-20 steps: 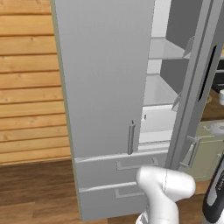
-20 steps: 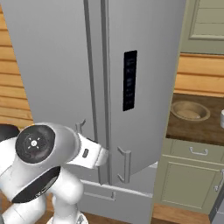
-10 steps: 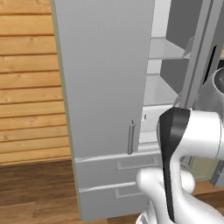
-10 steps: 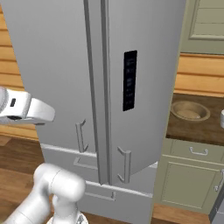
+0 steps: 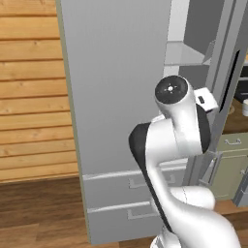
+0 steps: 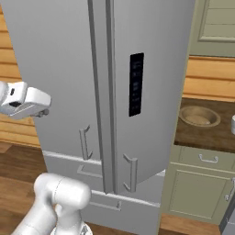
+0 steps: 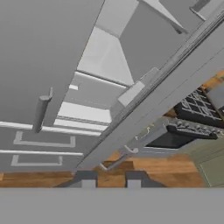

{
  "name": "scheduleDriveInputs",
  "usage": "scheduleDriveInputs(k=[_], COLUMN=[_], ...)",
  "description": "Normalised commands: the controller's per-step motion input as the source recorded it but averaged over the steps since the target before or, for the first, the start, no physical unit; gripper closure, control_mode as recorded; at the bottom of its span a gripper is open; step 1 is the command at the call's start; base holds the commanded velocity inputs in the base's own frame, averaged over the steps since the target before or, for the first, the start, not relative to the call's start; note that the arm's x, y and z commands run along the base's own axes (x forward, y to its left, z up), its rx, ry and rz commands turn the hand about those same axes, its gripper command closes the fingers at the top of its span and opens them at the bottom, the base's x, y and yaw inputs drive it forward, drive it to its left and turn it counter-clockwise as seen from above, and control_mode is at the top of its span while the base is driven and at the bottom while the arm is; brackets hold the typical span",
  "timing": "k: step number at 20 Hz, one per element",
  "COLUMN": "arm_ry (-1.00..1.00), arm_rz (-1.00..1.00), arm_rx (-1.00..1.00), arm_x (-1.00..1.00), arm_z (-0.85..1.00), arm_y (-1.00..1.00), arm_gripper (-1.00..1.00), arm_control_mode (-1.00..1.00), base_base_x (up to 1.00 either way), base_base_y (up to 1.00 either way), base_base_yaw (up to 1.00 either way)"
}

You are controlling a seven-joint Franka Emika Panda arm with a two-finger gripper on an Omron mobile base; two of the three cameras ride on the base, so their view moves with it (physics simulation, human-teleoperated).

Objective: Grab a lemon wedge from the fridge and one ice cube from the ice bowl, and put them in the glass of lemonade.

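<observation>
The light-grey fridge (image 6: 69, 69) stands with its left door shut and its right door (image 6: 151, 92), the one with the black panel, swung partly open. Bare white shelves (image 7: 109, 57) show through the gap. My gripper (image 7: 110, 180) is raised in front of that gap, pointing into it, fingertips a little apart with nothing between them; the hand (image 6: 25, 101) hangs left of the door. The tan ice bowl (image 6: 198, 116) sits on the dark counter to the right. The whitish glass of lemonade (image 6: 233, 124) is cut by the frame edge. The lemon wedge is hidden.
Two fridge drawers (image 5: 126, 193) lie below the doors. A grey-green cabinet (image 6: 202, 188) carries the counter on the right. A black stove (image 7: 192, 111) stands beyond the open door. Wooden plank wall (image 5: 29, 97) lies left, wood floor below.
The arm has swung up from low in front of the fridge, and the hand now sits raised at the door gap. The fingertips have parted slightly.
</observation>
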Motion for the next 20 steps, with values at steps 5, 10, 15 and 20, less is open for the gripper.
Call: scheduleDriveInputs(k=[5, 10, 15, 20], arm_ry=[0.24, 0.26, 0.15, 0.01], arm_rz=[-0.04, -0.15, -0.31, -0.05], arm_rx=[-0.32, -0.29, -0.22, -0.02], arm_x=[1.00, 0.73, 0.08, 0.05], arm_z=[-0.21, -0.13, -0.08, -0.07], arm_y=[0.03, -0.52, -0.27, -0.02], arm_gripper=[-1.00, -1.00, -1.00, -1.00], arm_control_mode=[-1.00, -1.00, -1.00, -1.00], base_base_x=[0.00, 0.00, 0.00, 0.00], base_base_y=[0.00, 0.00, 0.00, 0.00], base_base_yaw=[0.00, 0.00, 0.00, 0.00])
